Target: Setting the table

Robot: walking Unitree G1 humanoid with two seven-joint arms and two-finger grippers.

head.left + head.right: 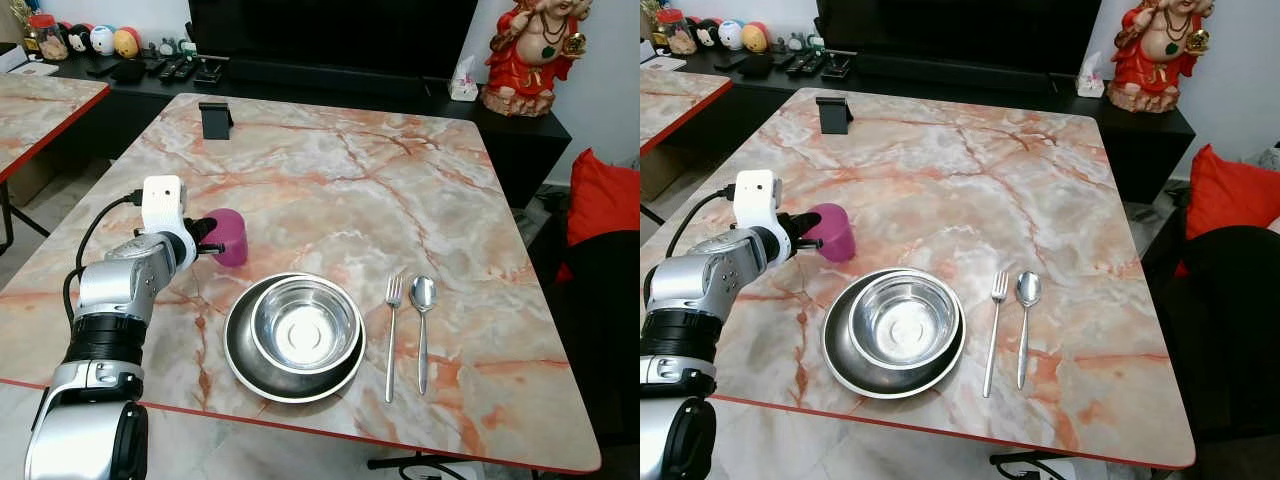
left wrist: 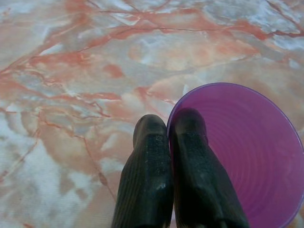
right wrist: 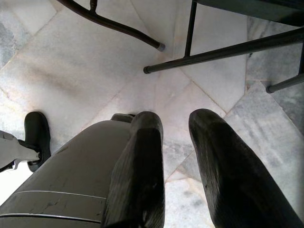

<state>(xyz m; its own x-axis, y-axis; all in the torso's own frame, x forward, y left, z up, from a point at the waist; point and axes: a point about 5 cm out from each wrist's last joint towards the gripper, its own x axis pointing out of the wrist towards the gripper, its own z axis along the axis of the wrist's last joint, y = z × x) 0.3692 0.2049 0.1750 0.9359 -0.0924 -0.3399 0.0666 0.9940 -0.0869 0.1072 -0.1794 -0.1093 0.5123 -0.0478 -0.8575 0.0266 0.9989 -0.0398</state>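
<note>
left gripper point(image 2: 170, 130) jaws pinch the purple cup point(image 1: 229, 237) rim on the table point(image 1: 330, 180); right gripper point(image 3: 176, 128) jaws parted.

No text, label, brand, number or sign can be read anywhere in these pictures. The small jars and round figures on the dark sideboard point(image 1: 300, 85) at the upper left of the frame are too small and blurred to show any lettering, and the white box point(image 1: 463, 82) beside the red statue point(image 1: 530, 55) at the upper right shows no legible print.
</note>
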